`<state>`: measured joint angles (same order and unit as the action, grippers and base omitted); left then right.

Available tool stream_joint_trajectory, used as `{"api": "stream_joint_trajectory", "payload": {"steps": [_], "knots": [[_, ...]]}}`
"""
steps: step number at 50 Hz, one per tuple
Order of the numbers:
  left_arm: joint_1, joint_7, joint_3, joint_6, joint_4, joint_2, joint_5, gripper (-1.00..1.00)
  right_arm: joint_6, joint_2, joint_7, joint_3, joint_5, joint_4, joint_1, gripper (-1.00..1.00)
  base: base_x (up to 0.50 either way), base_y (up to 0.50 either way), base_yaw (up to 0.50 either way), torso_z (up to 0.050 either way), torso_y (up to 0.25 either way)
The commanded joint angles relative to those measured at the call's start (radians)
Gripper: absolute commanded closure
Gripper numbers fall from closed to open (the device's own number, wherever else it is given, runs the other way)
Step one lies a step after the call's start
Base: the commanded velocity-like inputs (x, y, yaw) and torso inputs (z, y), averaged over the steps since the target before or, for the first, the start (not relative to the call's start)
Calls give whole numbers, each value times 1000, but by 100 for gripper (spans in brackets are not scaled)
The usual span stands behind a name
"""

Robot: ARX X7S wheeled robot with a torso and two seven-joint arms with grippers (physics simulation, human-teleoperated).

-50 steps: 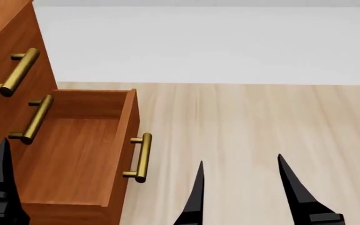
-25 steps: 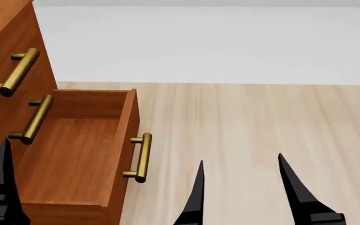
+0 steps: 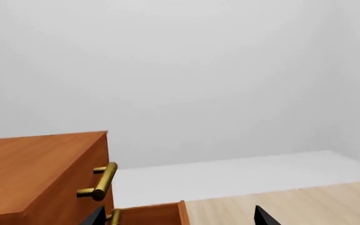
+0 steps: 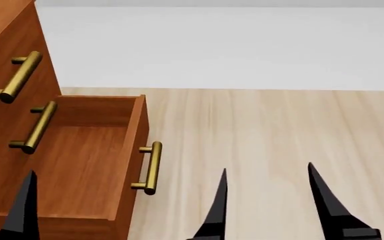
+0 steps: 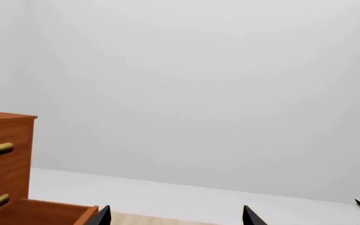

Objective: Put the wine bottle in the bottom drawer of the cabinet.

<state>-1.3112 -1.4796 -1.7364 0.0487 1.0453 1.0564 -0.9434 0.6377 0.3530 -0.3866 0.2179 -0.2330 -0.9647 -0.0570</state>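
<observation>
Standing left of both grippers, the cabinet (image 4: 5,75) has its bottom drawer (image 4: 78,165) pulled out, bare wood inside, brass handle (image 4: 149,168) just left of the right gripper (image 4: 269,200). Right fingers spread apart, nothing between. Left gripper (image 4: 22,210): one fingertip over the drawer, state unclear. Wine bottle not in view.

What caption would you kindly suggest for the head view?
Empty reddish-brown wooden bottom drawer pulled open, with the open right end effector over pale wood floor.
</observation>
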Motion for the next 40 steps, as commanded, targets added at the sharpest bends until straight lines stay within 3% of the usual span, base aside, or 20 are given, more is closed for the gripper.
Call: {"api": "stream_joint_trajectory", "payload": {"steps": [1,19,40], "knots": [[-303,-91,-433,194,2,31,64,-100,12,10,-10,-16,-12,-18,1,-100,0,0,0,0,0],[-223,-90,-327,144,2,36,54,-100,14,64,-61,-178,-75,-42,42,-100,0,0,0,0,0],[-206,-90,-309,137,2,29,52,-100,-27,98,-71,-310,-127,5,96,-100,0,0,0,0,0]]}}
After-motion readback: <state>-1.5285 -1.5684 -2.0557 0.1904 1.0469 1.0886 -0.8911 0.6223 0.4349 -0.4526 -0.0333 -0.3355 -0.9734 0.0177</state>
